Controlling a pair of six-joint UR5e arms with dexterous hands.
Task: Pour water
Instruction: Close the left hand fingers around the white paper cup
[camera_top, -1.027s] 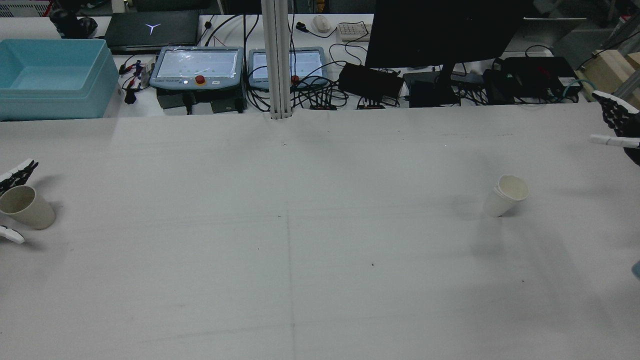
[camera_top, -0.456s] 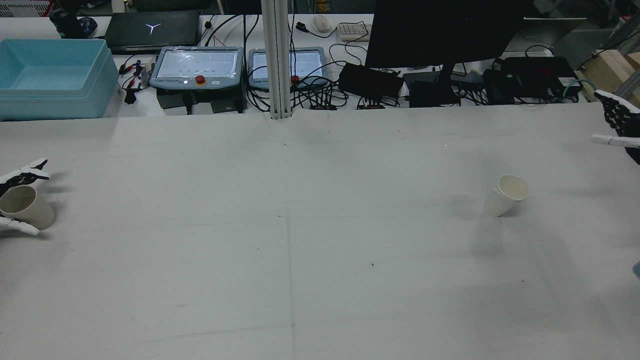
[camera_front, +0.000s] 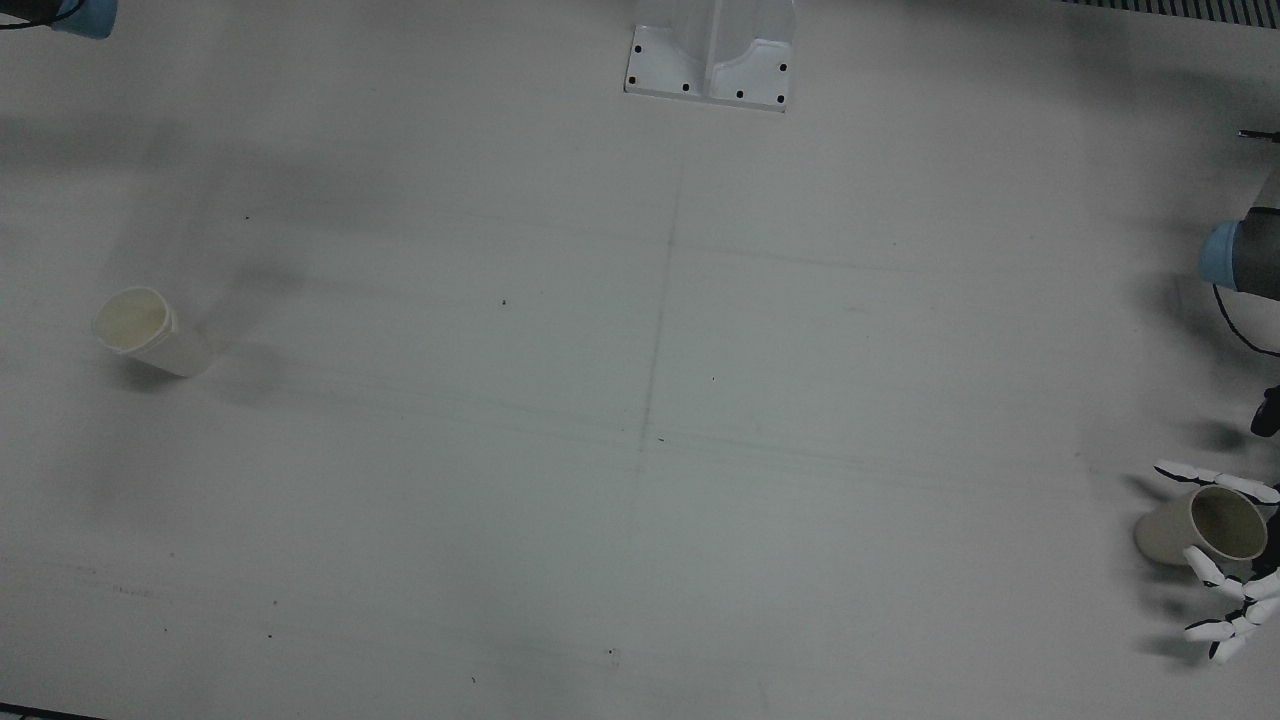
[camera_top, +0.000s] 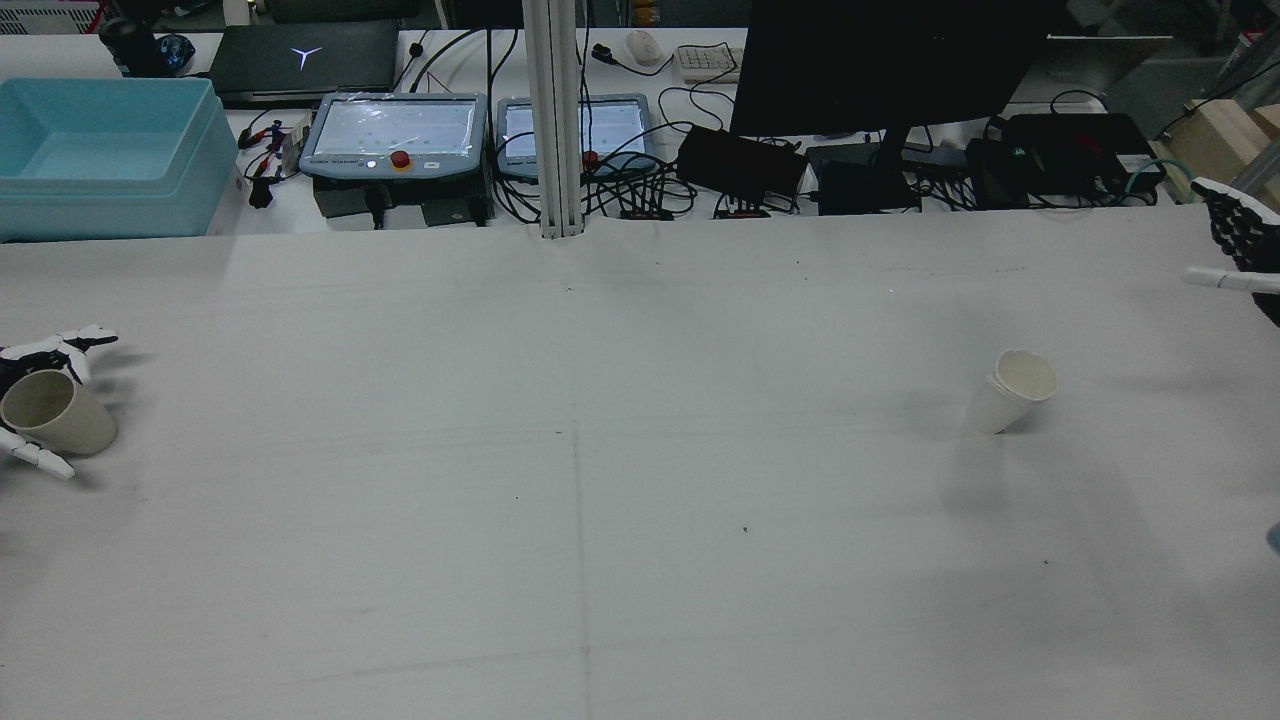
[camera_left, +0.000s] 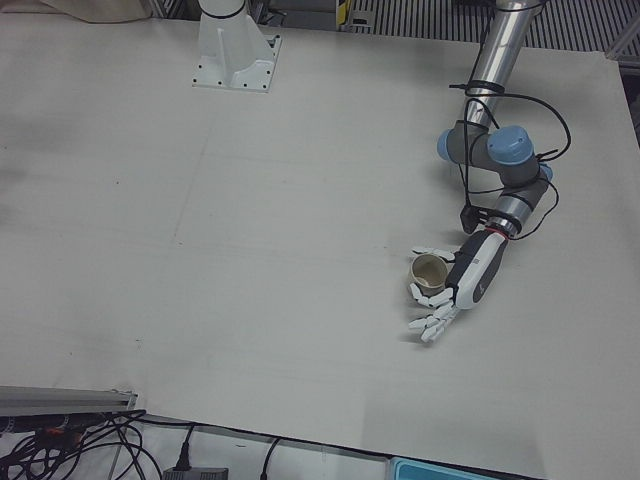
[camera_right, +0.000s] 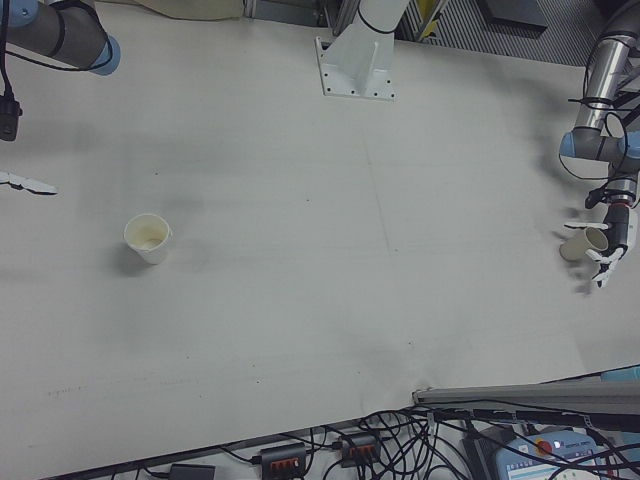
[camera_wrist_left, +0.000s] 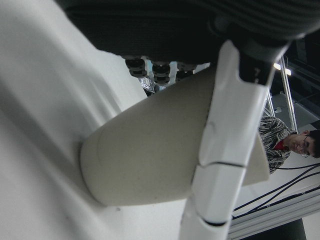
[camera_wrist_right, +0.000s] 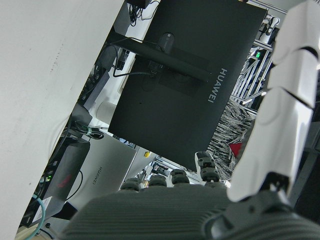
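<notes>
Since a second ago the left hand (camera_top: 35, 400) fingers (camera_front: 1215, 572) have apparently been clamped round the tan cup (camera_front: 1195, 525), while nothing is yet poured into the white cup (camera_front: 150, 333).

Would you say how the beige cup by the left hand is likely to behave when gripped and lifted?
The beige cup looks like thin paper, so probably light and easily crushed. It stands upright between the left hand's fingers, but it may tip. Any contents can't be seen.
</notes>
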